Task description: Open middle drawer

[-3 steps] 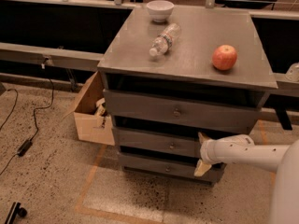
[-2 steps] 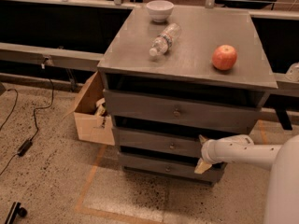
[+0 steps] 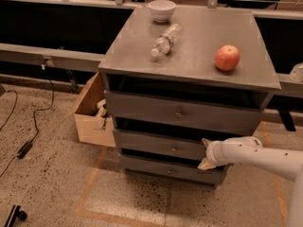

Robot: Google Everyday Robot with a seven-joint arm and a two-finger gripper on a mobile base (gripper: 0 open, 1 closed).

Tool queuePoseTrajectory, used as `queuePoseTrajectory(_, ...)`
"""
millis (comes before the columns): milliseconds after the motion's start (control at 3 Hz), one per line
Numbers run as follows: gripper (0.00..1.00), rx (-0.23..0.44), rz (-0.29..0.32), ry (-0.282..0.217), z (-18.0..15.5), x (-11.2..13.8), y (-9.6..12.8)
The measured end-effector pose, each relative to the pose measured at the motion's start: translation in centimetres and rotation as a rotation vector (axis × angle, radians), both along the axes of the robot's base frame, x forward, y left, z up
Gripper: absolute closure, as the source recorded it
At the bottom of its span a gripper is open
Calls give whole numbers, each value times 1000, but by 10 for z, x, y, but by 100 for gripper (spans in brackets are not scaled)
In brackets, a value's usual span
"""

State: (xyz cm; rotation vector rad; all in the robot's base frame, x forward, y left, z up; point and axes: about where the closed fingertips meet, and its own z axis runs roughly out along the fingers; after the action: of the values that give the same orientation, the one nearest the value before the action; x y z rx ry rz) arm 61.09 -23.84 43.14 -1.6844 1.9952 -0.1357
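Looking at the grey cabinet (image 3: 199, 60), the middle drawer (image 3: 151, 144) is found between the taller front above and the slim one below, its long axis running side to side, apparently not pulled out yet. The gripper (image 3: 205, 153) is parked at its right end in view, tips spread above and below the front. The knob (image 3: 174, 149) sits toward the cardboard box (image 3: 90, 119). Speckled floor (image 3: 52, 183) is seen out front, so there's room to pull.
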Motion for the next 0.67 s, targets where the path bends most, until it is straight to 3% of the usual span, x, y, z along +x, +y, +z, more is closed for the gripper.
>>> queuePoseTrajectory(333,53,48,95,36,37,-47,20)
queuePoseTrajectory(667,76,87,154,138,70,-105,36)
